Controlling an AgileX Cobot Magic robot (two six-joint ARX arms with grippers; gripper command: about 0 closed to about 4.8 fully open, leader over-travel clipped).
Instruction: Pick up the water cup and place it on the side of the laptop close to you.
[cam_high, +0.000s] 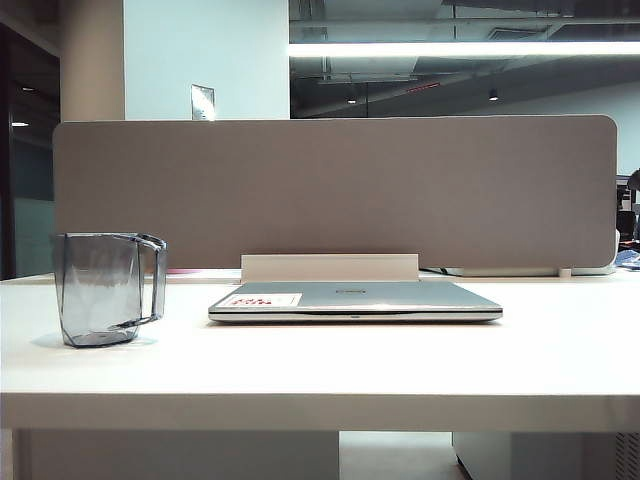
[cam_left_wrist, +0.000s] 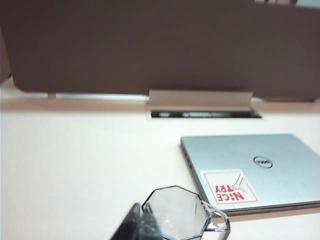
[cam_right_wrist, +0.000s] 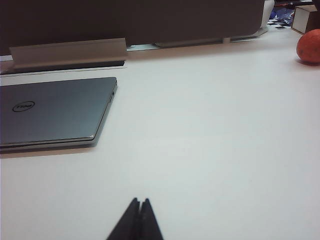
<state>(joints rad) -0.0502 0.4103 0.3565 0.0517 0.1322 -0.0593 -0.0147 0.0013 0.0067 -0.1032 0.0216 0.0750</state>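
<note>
The water cup, smoky-grey and transparent with a squared handle, stands upright on the white table, left of the laptop. The closed silver laptop lies flat at the table's middle, with a white-and-red sticker on its lid. The left wrist view looks down on the cup's eight-sided rim beside the laptop. My left gripper is shut and empty, its tips in the air, well short of the cup. My right gripper is shut and empty over bare table, off the laptop's other side. Neither arm shows in the exterior view.
A long beige block sits just behind the laptop, against a tall grey-brown partition that closes off the back of the table. An orange-red round object lies far off at the back right. The table's front edge runs well in front of the laptop.
</note>
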